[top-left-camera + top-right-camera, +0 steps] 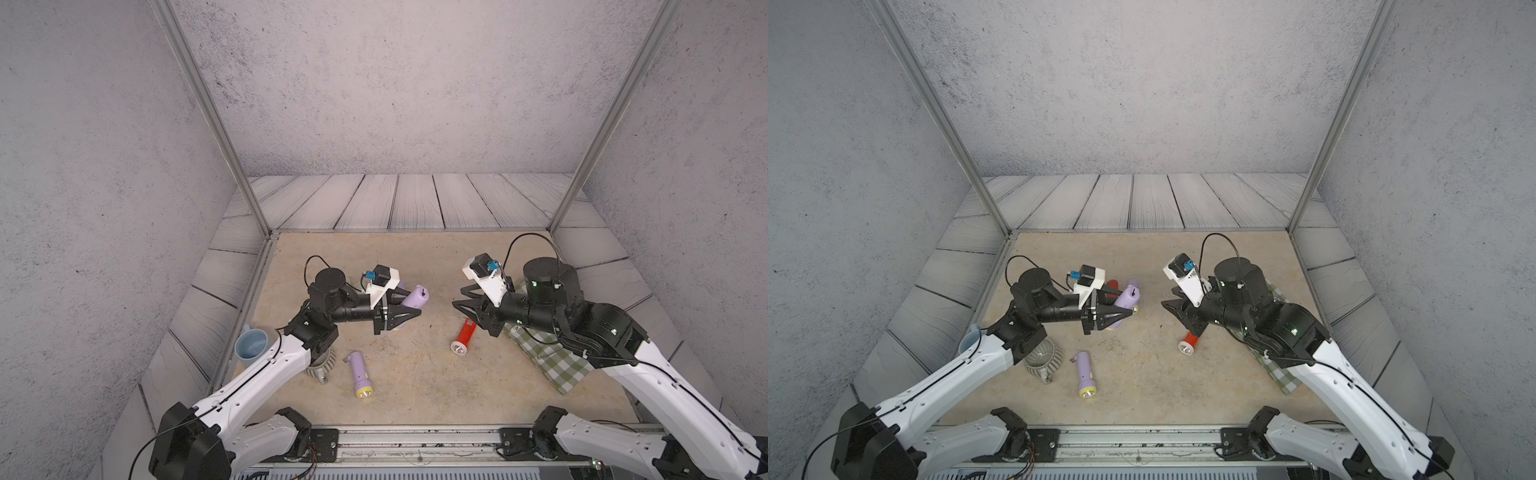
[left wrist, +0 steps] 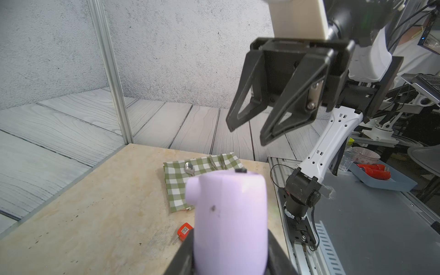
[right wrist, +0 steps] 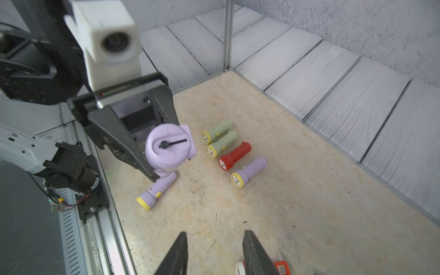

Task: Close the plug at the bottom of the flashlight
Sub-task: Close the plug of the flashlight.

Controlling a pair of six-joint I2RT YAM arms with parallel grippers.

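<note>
While our left gripper [image 1: 411,305] is squeezing the lilac plastic flashlight [image 1: 417,296] above the sandy table [image 1: 415,257], its round bottom is facing our right gripper [image 3: 214,234], whose fingers [image 3: 252,250] are spread with nothing in them. We are guessing the next move is pushing the plug [image 3: 169,143] flat; the small red flashlight [image 1: 465,332] below is not blocking us.

Walls: you had grey speckled walls [image 1: 395,83] on 3 sides.
Planks: pale wood-grain planks [image 1: 415,203] ran below them.
Posts: 2 aluminium posts [image 1: 216,124] framed your rear corners.
Table: you worked over a beige mottled tabletop [image 1: 415,365].
</note>
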